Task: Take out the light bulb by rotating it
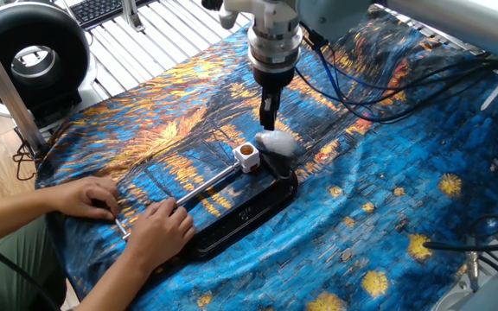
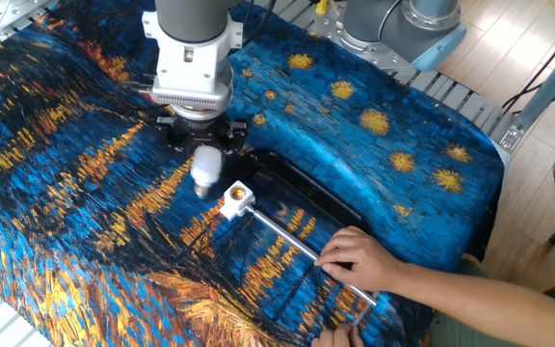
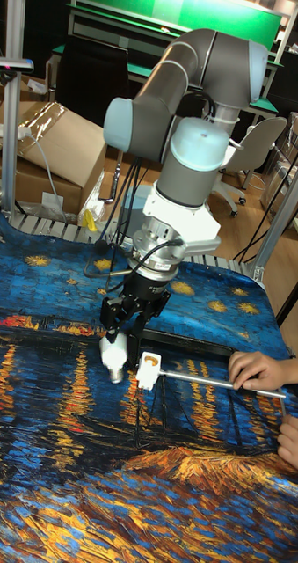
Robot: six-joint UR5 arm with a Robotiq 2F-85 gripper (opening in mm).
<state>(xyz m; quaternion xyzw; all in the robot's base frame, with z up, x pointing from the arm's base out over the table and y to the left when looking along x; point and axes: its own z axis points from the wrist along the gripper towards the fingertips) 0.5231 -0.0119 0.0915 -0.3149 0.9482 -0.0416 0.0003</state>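
Tall fixed view: light bulb below released pincer, beside socket (person's hand steadies rod).

Bench draped in a starry blue-and-gold cloth.
A black tray lies below the fingers, and a black ring-shaped device stands well apart.
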